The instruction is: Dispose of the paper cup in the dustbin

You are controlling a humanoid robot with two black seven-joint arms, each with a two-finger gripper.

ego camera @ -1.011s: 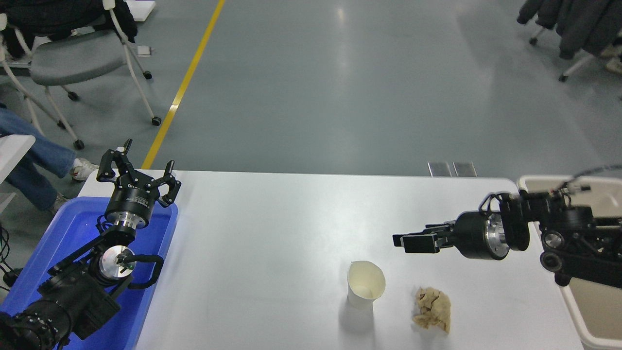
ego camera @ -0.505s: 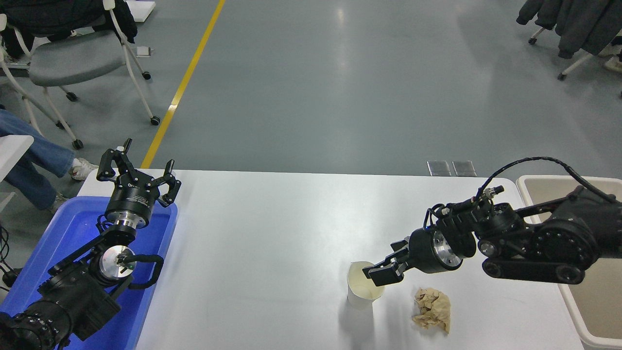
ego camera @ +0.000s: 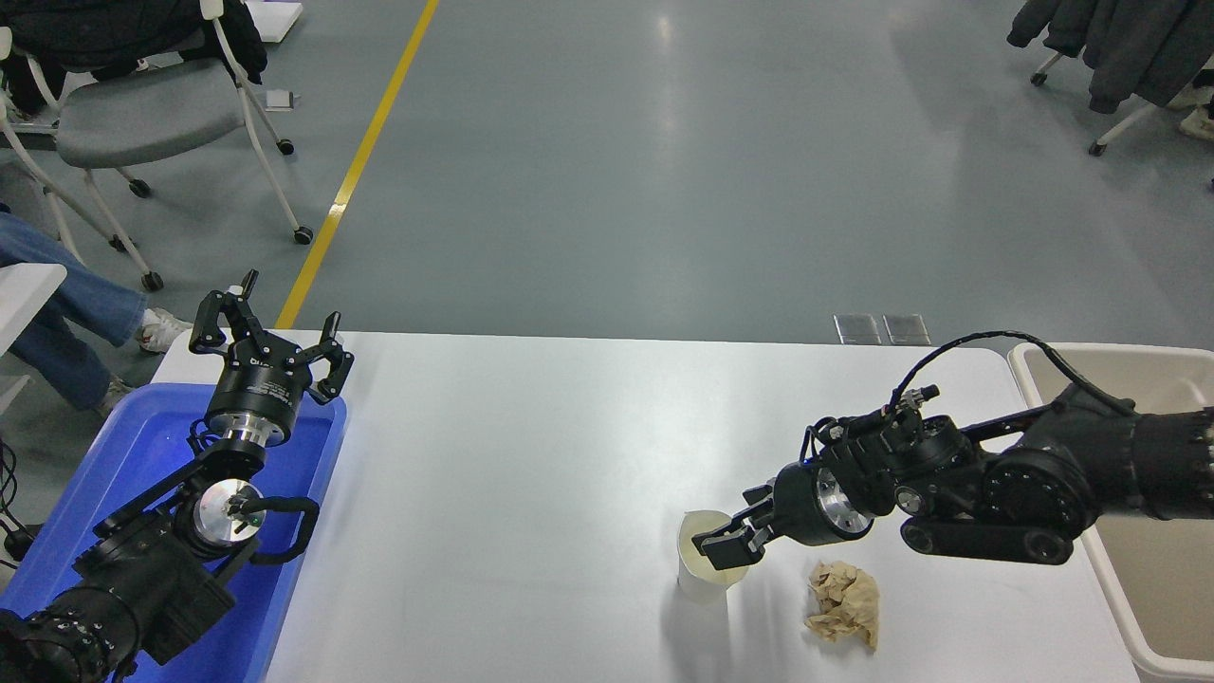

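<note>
The paper cup (ego camera: 700,581) stands upright on the white table (ego camera: 522,455), front right of centre, cream inside showing. My right gripper (ego camera: 735,533) reaches in from the right and is tilted down at the cup's right rim. Its fingers are apart, the lower fingertip (ego camera: 716,549) over the cup's mouth. I cannot tell whether it touches the rim. The beige dustbin (ego camera: 1110,352) stands at the table's right end, partly behind my right arm. My left gripper (ego camera: 267,327) is parked open over the blue tub at the lower left.
A crumpled tan paper ball (ego camera: 844,603) lies just right of the cup, under my right wrist. A bright blue tub (ego camera: 142,446) sits at the left end. Chairs and a person's legs (ego camera: 66,304) are beyond the far left corner.
My right gripper has swung left and down from above the table to the cup's rim. The cup, the paper ball and the left arm have not moved.
</note>
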